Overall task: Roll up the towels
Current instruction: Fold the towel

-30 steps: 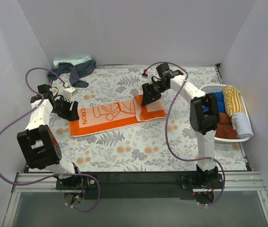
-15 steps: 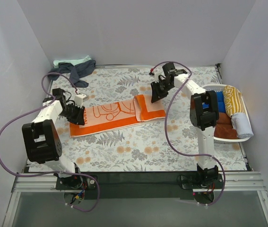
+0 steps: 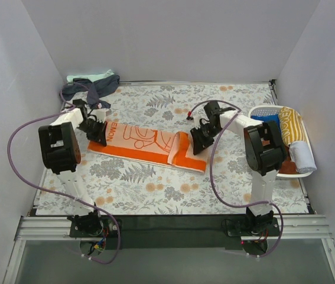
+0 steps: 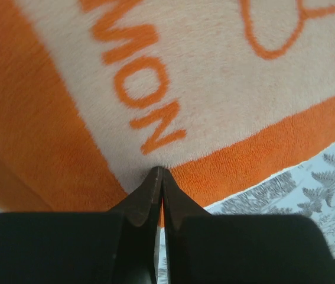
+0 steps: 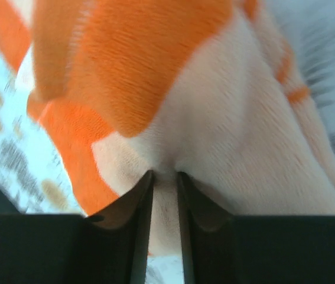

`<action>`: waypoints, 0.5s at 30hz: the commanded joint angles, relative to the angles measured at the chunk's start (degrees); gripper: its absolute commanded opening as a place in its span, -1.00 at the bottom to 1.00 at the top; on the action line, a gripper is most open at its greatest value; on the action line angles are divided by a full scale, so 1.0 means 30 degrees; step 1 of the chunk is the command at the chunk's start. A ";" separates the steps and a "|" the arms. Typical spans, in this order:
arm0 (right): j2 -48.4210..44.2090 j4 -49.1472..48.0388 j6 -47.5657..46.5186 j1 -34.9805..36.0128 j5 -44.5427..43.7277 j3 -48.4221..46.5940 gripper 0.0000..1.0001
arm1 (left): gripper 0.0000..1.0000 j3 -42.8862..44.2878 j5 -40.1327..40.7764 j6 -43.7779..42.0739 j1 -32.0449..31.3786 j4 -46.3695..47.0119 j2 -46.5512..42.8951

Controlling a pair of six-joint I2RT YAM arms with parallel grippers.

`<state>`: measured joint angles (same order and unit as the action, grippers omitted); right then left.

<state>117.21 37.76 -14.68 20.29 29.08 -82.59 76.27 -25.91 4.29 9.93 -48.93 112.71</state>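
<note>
Since the earlier frame the orange towel has turned on the floral table covering: its left end now lies farther back and its folded right end nearer. White walls close three sides, with bare covering in front of the towel. A white basket sits at the right edge, and a dark navy towel and a mint green towel lie in the far left corner. Both arms reach low. The left gripper is pinched tight on the left hem, and the right gripper narrowly clamps a fold at the right end.
</note>
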 commanded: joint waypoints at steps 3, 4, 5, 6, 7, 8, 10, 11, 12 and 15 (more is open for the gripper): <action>-0.3494 0.2585 -0.1902 0.2548 0.4968 0.3736 -0.36 | -0.89 0.6881 -0.0940 -0.0962 -0.1083 -0.0241 0.3882; -0.3851 0.2764 -0.2108 0.3103 0.5680 0.3740 -0.29 | -0.72 0.8573 -0.1726 -0.0992 -0.1462 -0.0592 0.4351; -0.4115 0.2853 -0.2081 0.3195 0.6325 0.3682 -0.25 | -0.63 0.9141 -0.1995 -0.0963 -0.1611 -0.0624 0.4471; -0.4466 0.2999 -0.1993 0.3167 0.7231 0.3536 -0.23 | -0.55 0.9611 -0.2201 -0.0905 -0.1757 -0.0596 0.4473; -0.4528 0.3145 -0.1876 0.3109 0.7356 0.2984 -0.22 | -0.43 0.9993 -0.2638 -0.0730 -0.1991 -0.0537 0.4154; -0.4615 0.3233 -0.1846 0.2876 0.7328 0.2746 -0.22 | -0.41 1.0258 -0.2816 -0.0613 -0.1993 -0.0479 0.3889; -0.4908 0.3147 -0.1816 0.2553 0.6512 0.2423 -0.21 | -0.37 0.9824 -0.3227 -0.0349 -0.1993 -0.0303 0.3100; -0.4996 0.3059 -0.2078 0.2436 0.5986 0.2363 -0.21 | -0.37 0.8719 -0.3518 -0.0348 -0.2022 -0.0215 0.2168; -0.4939 0.2856 -0.2167 0.2435 0.4849 0.2305 -0.21 | -0.37 0.8070 -0.3637 -0.0348 -0.2022 -0.0070 0.1549; -0.4414 0.2241 -0.2227 0.2434 0.3524 0.1895 -0.20 | -0.37 0.4944 -0.4106 -0.0377 -0.2110 0.0925 -0.0649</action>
<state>103.90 45.82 -19.90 27.64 43.31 -74.59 97.41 -34.41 3.07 3.22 -47.79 120.29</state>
